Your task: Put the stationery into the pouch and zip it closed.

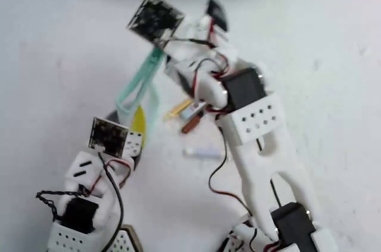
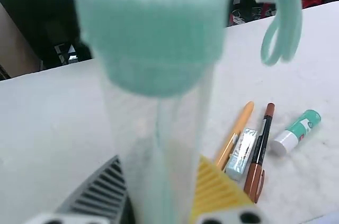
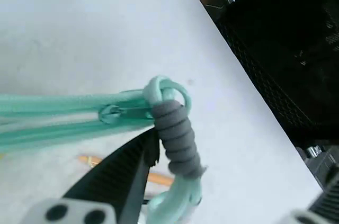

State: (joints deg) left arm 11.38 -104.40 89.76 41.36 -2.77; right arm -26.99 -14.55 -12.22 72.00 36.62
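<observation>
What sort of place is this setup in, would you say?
Probably a lab or workshop bench: the left arm holds a mint pouch over a plain white table, with dark crates beyond its edge.

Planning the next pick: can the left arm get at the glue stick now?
Probably not: its tool is shut on the pouch, leaving no free grip, though the glue stick lies uncovered nearby.

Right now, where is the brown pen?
The brown pen lies on the table in the left wrist view, between the small silver packet and the green-capped tube.
</observation>
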